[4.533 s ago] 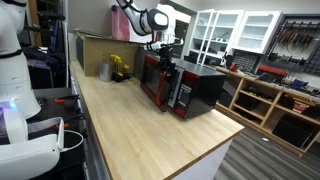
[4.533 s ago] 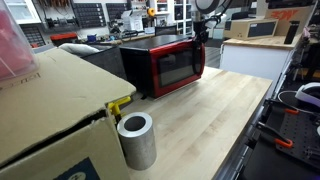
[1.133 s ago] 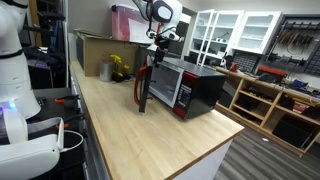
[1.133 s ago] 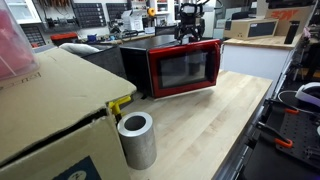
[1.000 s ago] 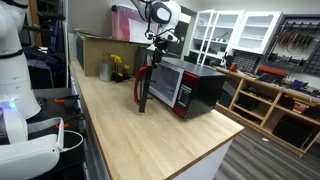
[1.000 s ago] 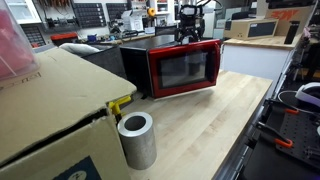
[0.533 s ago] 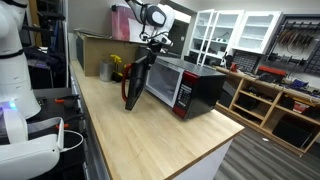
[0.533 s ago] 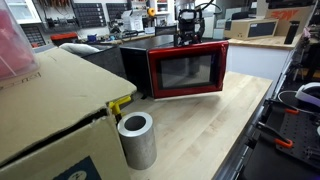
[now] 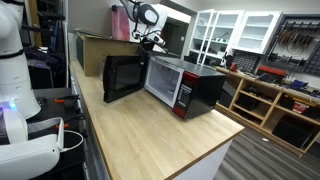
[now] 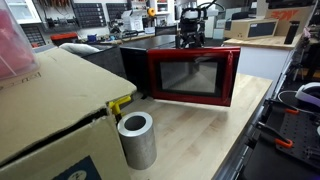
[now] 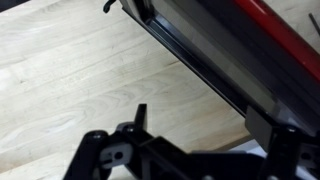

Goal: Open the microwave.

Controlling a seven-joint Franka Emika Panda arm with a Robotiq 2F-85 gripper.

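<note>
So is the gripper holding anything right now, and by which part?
No: the gripper is at the microwave door's top edge, but no grip is visible.

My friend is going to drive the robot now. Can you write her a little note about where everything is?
Gripper: just above the door's top edge. Its fingers look spread apart in the wrist view, holding nothing.
Microwave: stands on the wooden counter, with its door swung wide open.
Done: the microwave is open.
Left: nothing for the task. Probably just lift the arm clear of the door.
</note>
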